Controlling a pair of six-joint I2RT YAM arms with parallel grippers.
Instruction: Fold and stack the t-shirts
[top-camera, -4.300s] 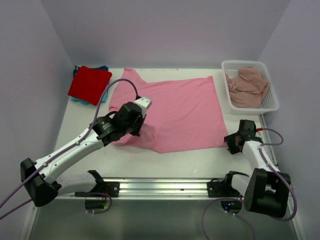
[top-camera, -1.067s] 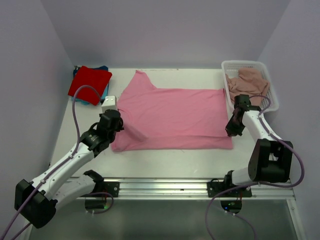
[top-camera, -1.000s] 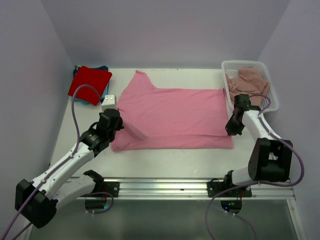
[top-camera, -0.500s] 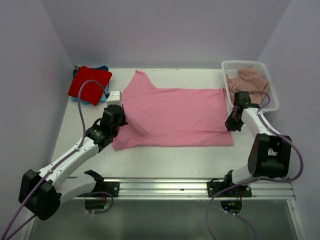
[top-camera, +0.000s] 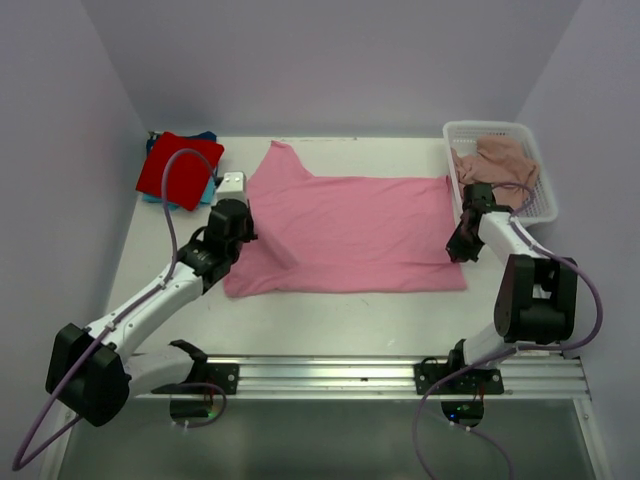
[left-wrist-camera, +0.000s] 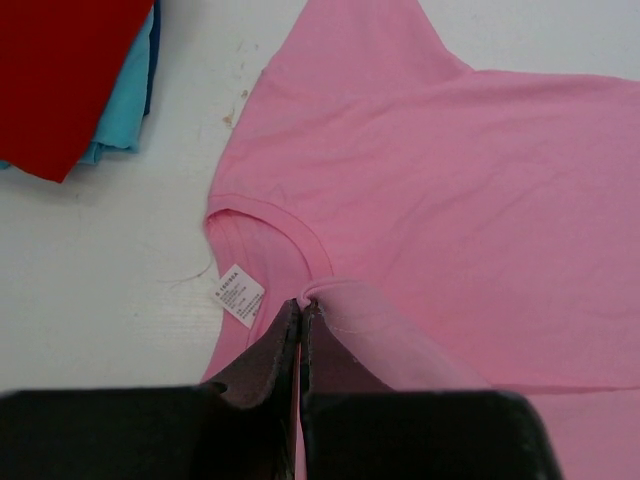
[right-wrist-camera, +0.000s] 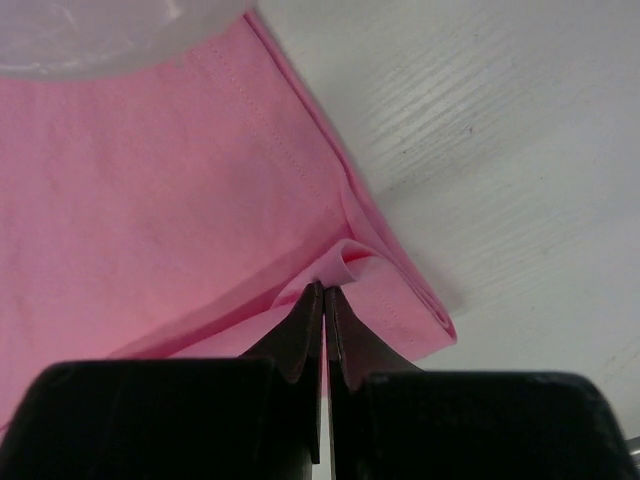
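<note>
Shirt (top-camera: 350, 232) lies flat mid-table, long axis left to right, near edge doubled over.

Left gripper (left-wrist-camera: 301, 312): jaws closed on a pinch of cloth just below the collar (left-wrist-camera: 312, 245), beside the label (left-wrist-camera: 239, 294).

Right gripper (right-wrist-camera: 323, 295): jaws closed on the folded hem corner, near the basket (top-camera: 548, 214).

Judgement: carry both pinches level and in step, low over the cloth, so the crease runs straight. Release only once the edges meet. An uneven pull would skew the fold.

Table (top-camera: 330, 312): white, matte, faintly grained. Lilac walls (top-camera: 330, 60) on three sides. Red-over-blue stack (top-camera: 178, 168) at far left. The basket holds tan cloth (top-camera: 500, 165).
</note>
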